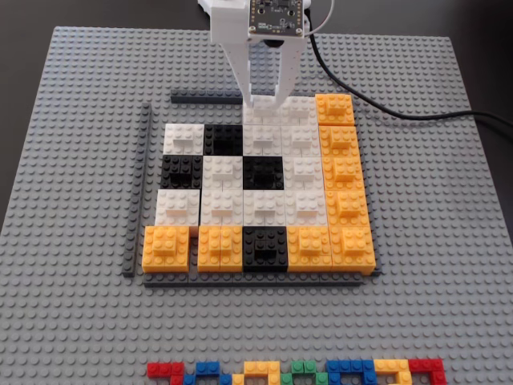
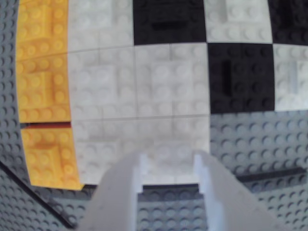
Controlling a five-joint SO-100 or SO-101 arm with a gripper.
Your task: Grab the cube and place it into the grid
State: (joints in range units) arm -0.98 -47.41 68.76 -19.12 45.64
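White pincer (image 1: pixel 264 100), black cable (image 1: pixel 377 104)

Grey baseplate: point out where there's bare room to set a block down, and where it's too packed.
Free: the baseplate left of the upright grey strip, the wide band right of the orange column, and the stretch between the grid and the coloured brick row. Crowded: the grid's far edge, where the gripper stands at a white block.

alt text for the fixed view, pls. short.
A white robot gripper reaches down from the top edge onto a white cube in the far row of a square grid of white, black and orange Lego blocks on a grey studded baseplate. A row of small multicoloured bricks lies along the near edge.
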